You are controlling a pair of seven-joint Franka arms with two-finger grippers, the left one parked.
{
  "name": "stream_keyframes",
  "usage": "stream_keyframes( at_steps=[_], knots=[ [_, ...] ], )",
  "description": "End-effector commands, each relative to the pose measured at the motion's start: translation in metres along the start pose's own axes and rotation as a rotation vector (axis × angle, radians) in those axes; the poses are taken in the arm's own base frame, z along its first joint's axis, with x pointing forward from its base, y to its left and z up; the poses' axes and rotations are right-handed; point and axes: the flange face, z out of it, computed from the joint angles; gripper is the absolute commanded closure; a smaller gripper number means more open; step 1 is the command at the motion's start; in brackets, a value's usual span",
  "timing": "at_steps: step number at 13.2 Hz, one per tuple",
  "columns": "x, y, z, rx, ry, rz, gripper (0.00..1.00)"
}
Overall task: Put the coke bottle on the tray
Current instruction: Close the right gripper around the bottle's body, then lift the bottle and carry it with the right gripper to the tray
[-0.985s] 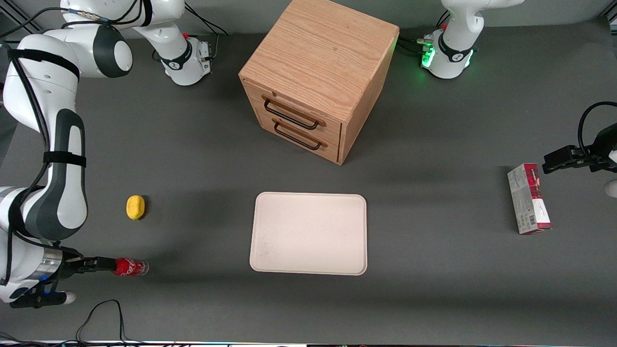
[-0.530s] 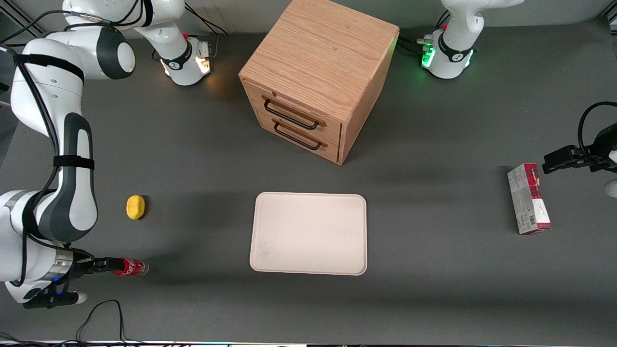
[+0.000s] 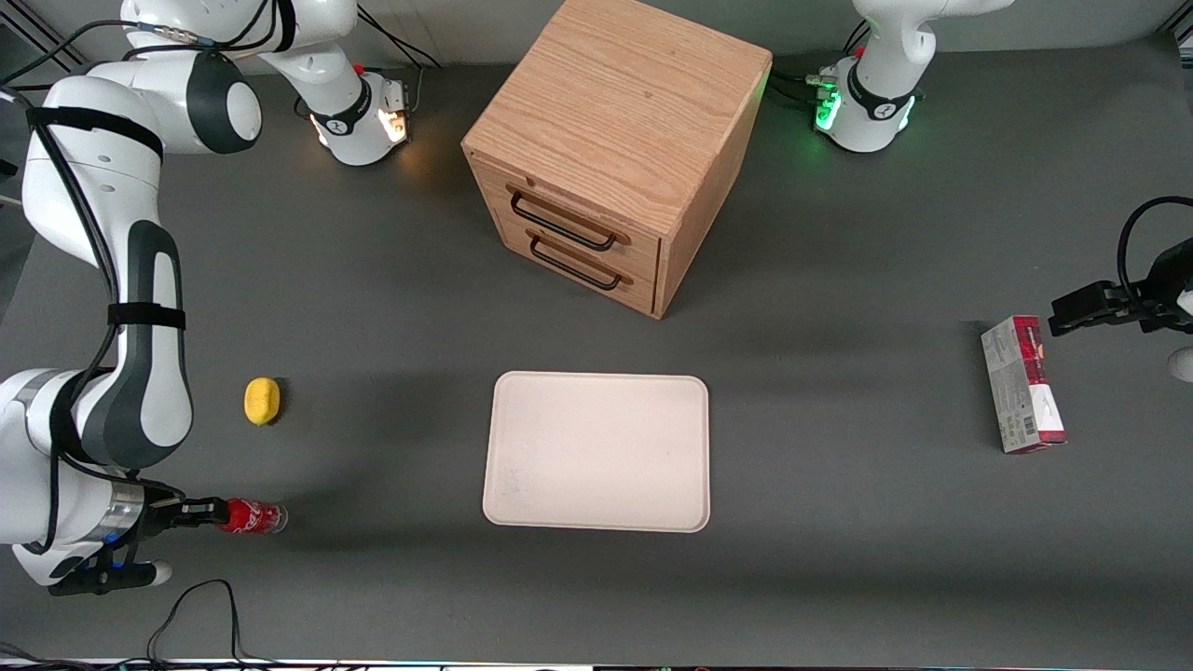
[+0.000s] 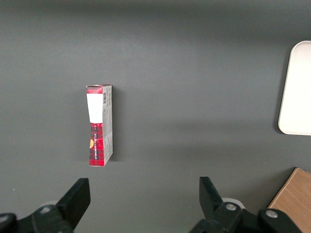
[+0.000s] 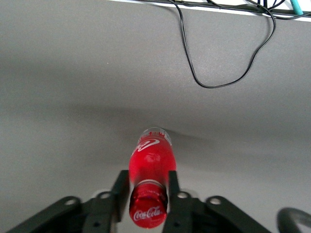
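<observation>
A: Where is the coke bottle (image 3: pixel 253 516) seen?

B: It is seen standing on the grey table (image 3: pixel 839 559) at the working arm's end, well apart from the tray (image 3: pixel 596 452), nearer the front camera than the lemon (image 3: pixel 262 401).

A: And the gripper (image 5: pixel 148 187)?

B: It is held at the bottle's neck, its 2 fingers (image 5: pixel 120 187) closing in on either side near the red cap (image 5: pixel 147 211). The cabinet's (image 3: pixel 606 149) 2 drawers are seen closed

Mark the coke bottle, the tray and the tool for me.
coke bottle (image 5: pixel 151 160): right wrist view, red body.
tray (image 3: pixel 596 452): front view, bare middle of its floor.
tool (image 5: pixel 147 187): right wrist view, midway between fingertips at the bottle's neck.
</observation>
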Motion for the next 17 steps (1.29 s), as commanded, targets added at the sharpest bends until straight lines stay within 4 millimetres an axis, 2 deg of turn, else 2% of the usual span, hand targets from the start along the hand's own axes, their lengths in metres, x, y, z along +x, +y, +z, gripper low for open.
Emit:
stream_keyframes(
  at_steps=[1,4,5,7,9,11,14,16,17],
  knots=[
    [-0.001,0.0,-0.002,-0.014,0.003,-0.023,1.0],
    [-0.001,-0.001,-0.008,-0.013,0.009,-0.02,1.0],
    [-0.001,-0.002,-0.017,-0.014,0.015,-0.016,1.0],
    [-0.009,-0.013,-0.059,-0.012,0.004,-0.031,1.0],
    [-0.033,-0.017,-0.11,0.004,-0.065,-0.04,1.0],
    [-0.074,-0.018,-0.152,0.015,-0.083,-0.033,1.0],
    [-0.144,-0.032,-0.19,0.026,-0.07,-0.042,1.0],
    [-0.177,-0.036,-0.208,0.032,-0.069,-0.044,1.0],
    [-0.184,-0.039,-0.213,0.034,-0.07,-0.046,1.0]
  ],
)
